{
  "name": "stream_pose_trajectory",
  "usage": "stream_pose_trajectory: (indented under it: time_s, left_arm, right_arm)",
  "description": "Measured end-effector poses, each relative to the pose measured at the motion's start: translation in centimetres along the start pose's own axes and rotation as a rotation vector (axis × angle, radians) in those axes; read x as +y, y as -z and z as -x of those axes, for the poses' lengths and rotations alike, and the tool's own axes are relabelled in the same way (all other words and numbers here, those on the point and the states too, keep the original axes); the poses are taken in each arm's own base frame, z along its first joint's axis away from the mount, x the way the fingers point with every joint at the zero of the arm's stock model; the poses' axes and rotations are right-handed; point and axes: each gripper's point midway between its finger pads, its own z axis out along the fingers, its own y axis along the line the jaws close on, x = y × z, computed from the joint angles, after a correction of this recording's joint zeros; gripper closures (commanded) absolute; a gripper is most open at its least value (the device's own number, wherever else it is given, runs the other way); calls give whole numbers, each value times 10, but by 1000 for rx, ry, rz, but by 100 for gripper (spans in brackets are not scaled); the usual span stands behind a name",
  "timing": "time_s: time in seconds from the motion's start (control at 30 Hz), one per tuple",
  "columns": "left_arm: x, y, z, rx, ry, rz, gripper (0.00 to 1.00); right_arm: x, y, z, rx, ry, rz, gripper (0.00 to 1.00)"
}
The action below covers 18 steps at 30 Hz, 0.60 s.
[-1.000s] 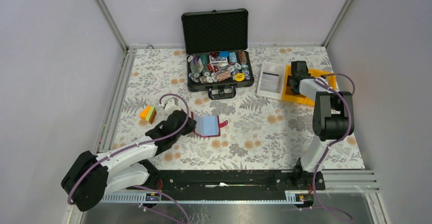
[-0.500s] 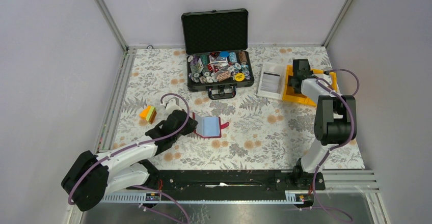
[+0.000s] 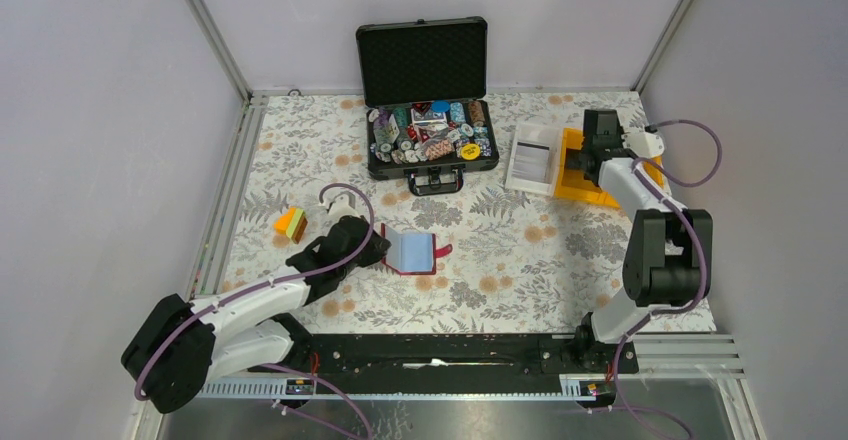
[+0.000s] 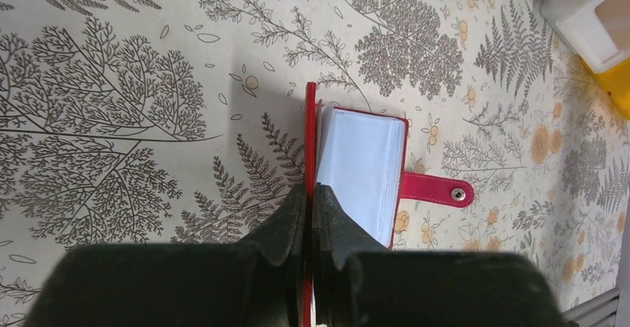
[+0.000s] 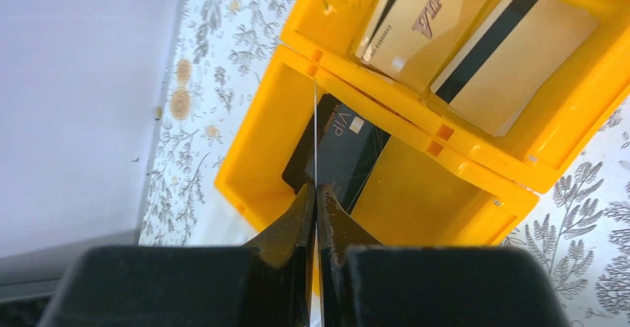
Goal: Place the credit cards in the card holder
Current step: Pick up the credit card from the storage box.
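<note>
Two arms: both are busy; neither has a free hand.
Left gripper [image 4: 310, 193]: pinched shut on the red cover flap of the card holder [image 4: 360, 167], standing that flap up on edge.
Card holder: mid-table, left of centre, lying open on the floral table [image 3: 520, 260]. Its pale sleeves [image 4: 349, 141] face up and the snap tab [image 4: 434, 190] sticks out on the side away from the gripper.
Right gripper [image 5: 315, 193]: closed on one thin card [image 5: 315, 119], seen edge-on, above the yellow bin [image 5: 256, 149] at the far right of the table.
Yellow bin: the compartment under the gripper holds a black VIP card [image 5: 338, 152] lying aslant. The next compartment holds at least three gold-tan cards [image 5: 416, 22], one lettered side up and two showing a dark stripe.
White tray [image 3: 532, 157]: just left of the yellow bin; something pale with a dark band lies in it, too small to tell what.
Black case [image 3: 430, 140]: open at the back, full of poker chips [image 3: 432, 132], no part of this job.
Risk, grip: the card looks held by a narrow strip, so it could swivel or slip on the way over.
Risk, carry: bin and card holder are well apart, so any wobble has time to grow.
Risk, insertion: the sleeves look soft and their mouths tight. A card arriving tilted could snag an edge, shove the card holder along the table, or tug the flap out of the left pinch.
</note>
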Motion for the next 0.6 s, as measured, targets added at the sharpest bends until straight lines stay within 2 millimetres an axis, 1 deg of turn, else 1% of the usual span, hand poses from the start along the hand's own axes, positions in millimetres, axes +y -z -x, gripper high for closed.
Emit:
stream_pose_trajectory:
  time_s: [0.03, 0.1, 0.17, 0.23, 0.33, 0.47, 0.5, 0.53, 0.6]
  left_arm:
    - [0, 0, -2, 8, -3, -2, 100]
    - [0, -1, -4, 21, -6, -3, 95]
    - [-1, 0, -7, 33, -12, -9, 85]
    - [-1, 0, -7, 37, -22, -14, 80]
    - [-2, 0, -7, 40, -40, -15, 67]
    - [-5, 3, -3, 32, -71, -28, 42]
    - [-5, 5, -2, 29, -76, -32, 34]
    - [-5, 7, -1, 27, -85, -33, 23]
    - [-6, 11, 3, 20, -100, -36, 9]
  right_arm:
    - [2, 5, 5, -7, 6, 16, 100]
    - [5, 14, 15, -22, 20, 45, 100]
    - [7, 25, 24, -35, 43, 76, 100]
    - [7, 36, 30, -40, 73, 109, 100]
    - [11, 52, 33, -14, 136, 182, 100]
    - [19, 80, 22, 82, 242, 327, 100]
    - [21, 88, 19, 105, 269, 363, 100]
    - [24, 97, 14, 135, 298, 406, 100]
    - [30, 118, 3, 195, 361, 503, 100]
